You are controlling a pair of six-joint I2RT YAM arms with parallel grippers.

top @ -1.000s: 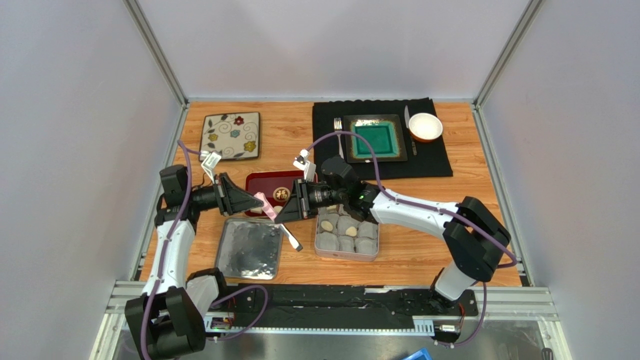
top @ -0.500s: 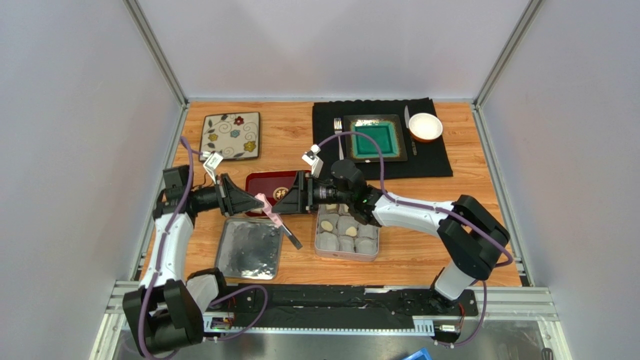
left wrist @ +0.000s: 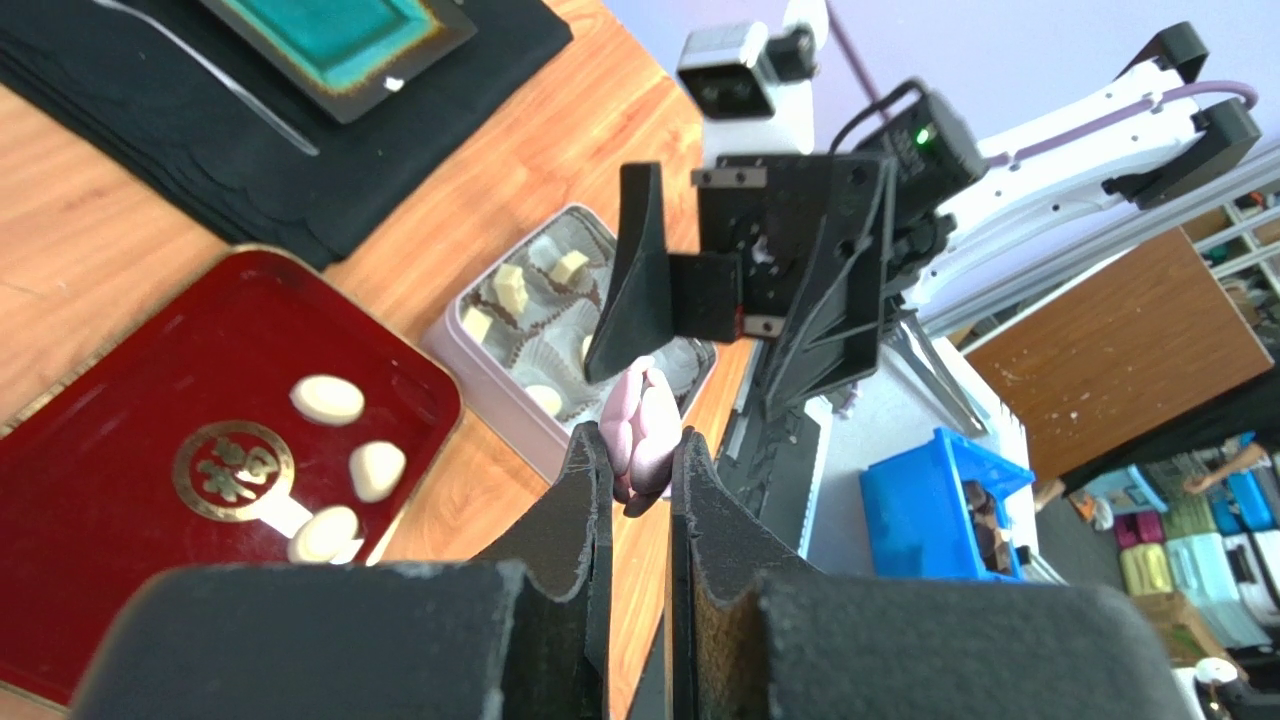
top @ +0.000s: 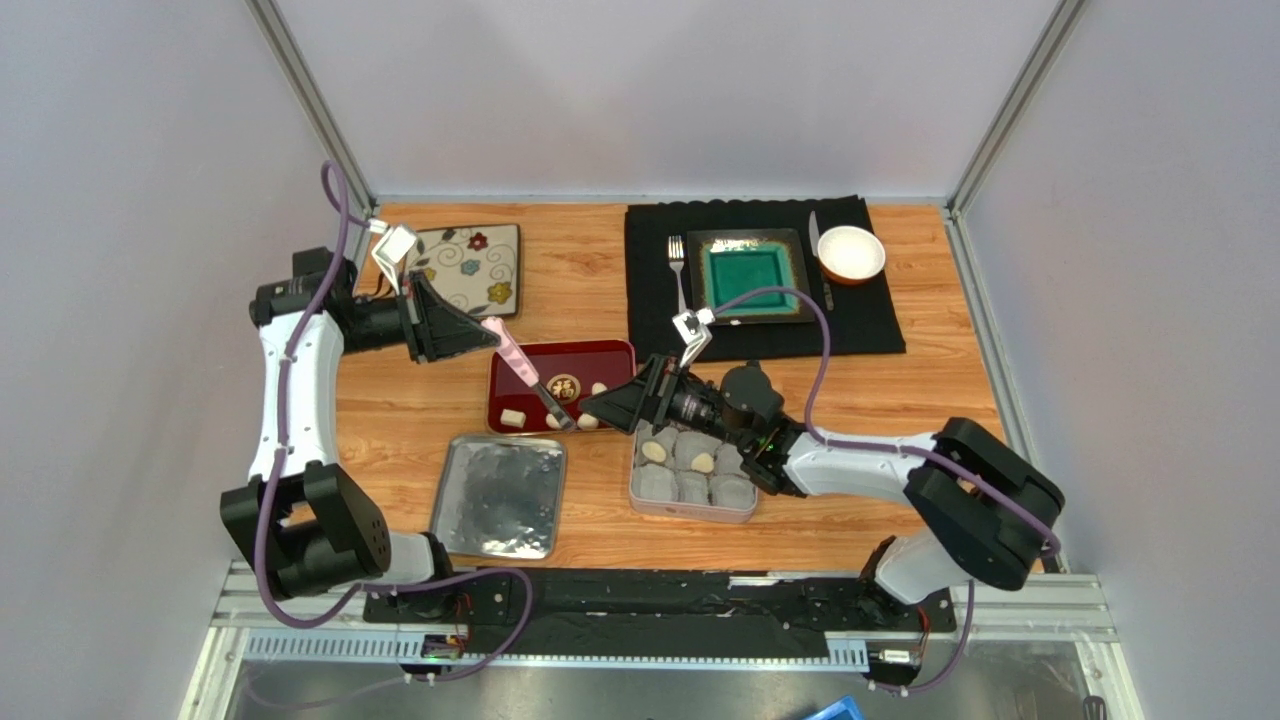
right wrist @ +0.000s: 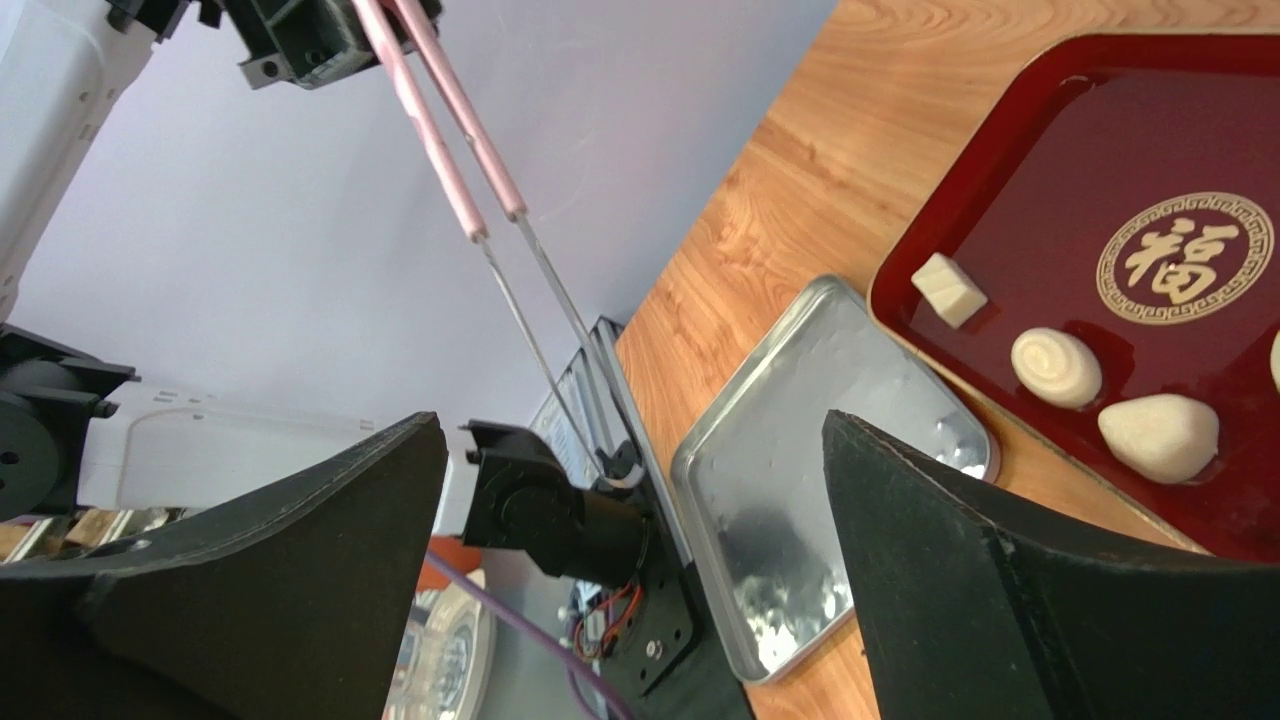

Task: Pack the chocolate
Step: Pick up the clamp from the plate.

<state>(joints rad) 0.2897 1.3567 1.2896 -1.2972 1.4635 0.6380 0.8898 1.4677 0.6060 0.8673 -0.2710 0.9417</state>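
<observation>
Several pieces of chocolate (top: 513,417) lie along the near edge of the red tray (top: 526,365); they also show as chocolate (left wrist: 328,398) in the left wrist view and chocolate (right wrist: 1056,365) in the right wrist view. My left gripper (top: 478,323) is shut on the pink handle of tongs (top: 519,365), whose metal tips reach down over the tray. The left gripper (left wrist: 642,450) pinches the tongs (left wrist: 639,420) between its fingers. My right gripper (top: 597,408) stands open and empty at the tray's right corner, beside the grey box (top: 694,468). The right gripper (right wrist: 631,435) holds nothing.
The grey box (left wrist: 469,342) holds white paper cups, some with chocolate inside. A metal lid (top: 501,495) lies in front of the red tray. A flowered plate (top: 463,270) sits back left. A black mat with a teal plate (top: 751,278) and a white bowl (top: 851,252) lies behind.
The right gripper opened, let go of the tongs and drew back to the right. The left arm swung up and back to the left, carrying the tongs with it.
</observation>
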